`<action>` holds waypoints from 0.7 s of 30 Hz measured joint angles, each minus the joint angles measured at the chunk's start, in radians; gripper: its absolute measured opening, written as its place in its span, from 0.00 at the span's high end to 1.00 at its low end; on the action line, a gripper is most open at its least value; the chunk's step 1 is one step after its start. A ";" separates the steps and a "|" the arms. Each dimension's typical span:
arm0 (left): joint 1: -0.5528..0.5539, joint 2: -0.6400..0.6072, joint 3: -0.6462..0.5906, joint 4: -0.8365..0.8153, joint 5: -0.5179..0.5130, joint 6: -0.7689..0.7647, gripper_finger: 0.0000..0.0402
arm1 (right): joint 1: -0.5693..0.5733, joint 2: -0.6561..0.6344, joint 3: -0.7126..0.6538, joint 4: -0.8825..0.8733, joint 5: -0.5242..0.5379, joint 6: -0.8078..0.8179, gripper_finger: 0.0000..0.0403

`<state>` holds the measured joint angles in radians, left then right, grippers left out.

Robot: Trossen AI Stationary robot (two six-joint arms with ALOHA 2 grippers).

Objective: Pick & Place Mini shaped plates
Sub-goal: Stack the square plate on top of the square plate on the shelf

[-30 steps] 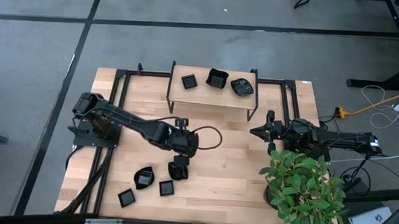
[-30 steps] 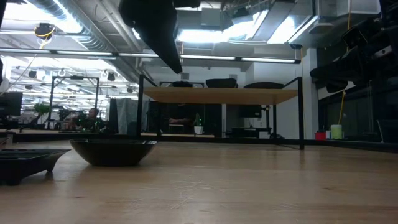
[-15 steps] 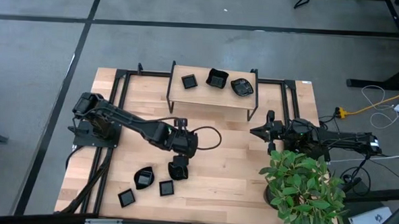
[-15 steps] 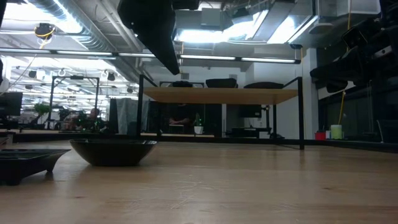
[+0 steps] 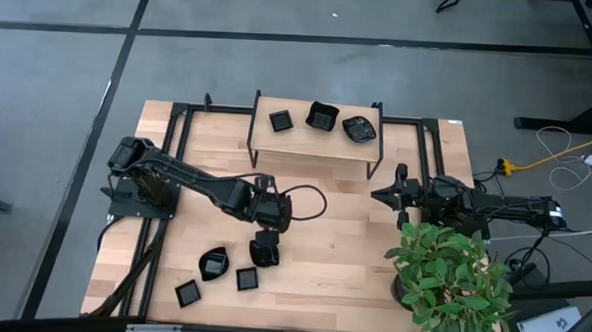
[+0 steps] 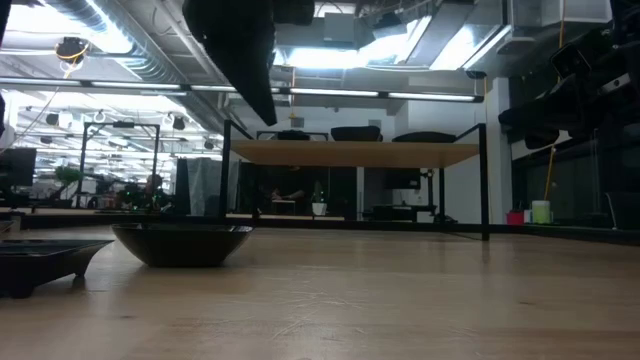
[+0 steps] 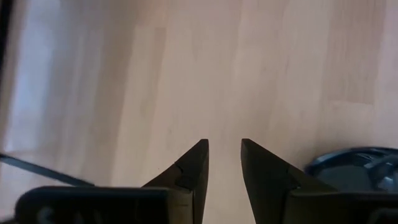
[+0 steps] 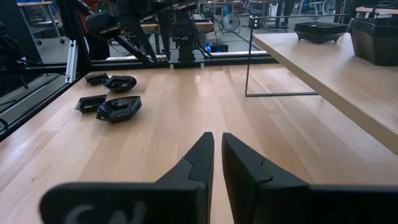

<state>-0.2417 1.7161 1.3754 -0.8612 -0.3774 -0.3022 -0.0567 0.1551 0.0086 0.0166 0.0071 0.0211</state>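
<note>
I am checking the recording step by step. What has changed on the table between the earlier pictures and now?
Very little. The left gripper, open and empty, shifted slightly toward the left arm's base, above the plate below it. Nothing was taken hold of or let go. The four plates on the table's near left, the three stacks on the raised shelf and the right gripper, waiting by the plant, stayed as they were.

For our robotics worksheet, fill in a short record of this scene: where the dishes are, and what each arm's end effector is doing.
shelf: three stacks of small glossy black dishes on the raised wooden shelf
table: four small black dishes on the wooden table, near its front left
left end effector: above the table dishes, slightly open, empty
right end effector: waiting at the right, near a green potted plant, nearly closed, empty
</note>
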 joint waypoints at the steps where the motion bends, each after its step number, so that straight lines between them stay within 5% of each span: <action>1: 0.000 0.000 0.000 -0.010 0.017 -0.021 0.78 | 0.000 0.000 0.000 0.000 0.000 0.000 0.92; 21: -0.132 0.000 0.000 -0.124 0.206 -0.385 0.79 | 0.000 0.000 0.000 0.000 0.000 0.000 0.92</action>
<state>-0.3738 1.7161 1.3750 -0.9849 -0.1711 -0.6875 -0.0570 0.1551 0.0083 0.0166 0.0071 0.0208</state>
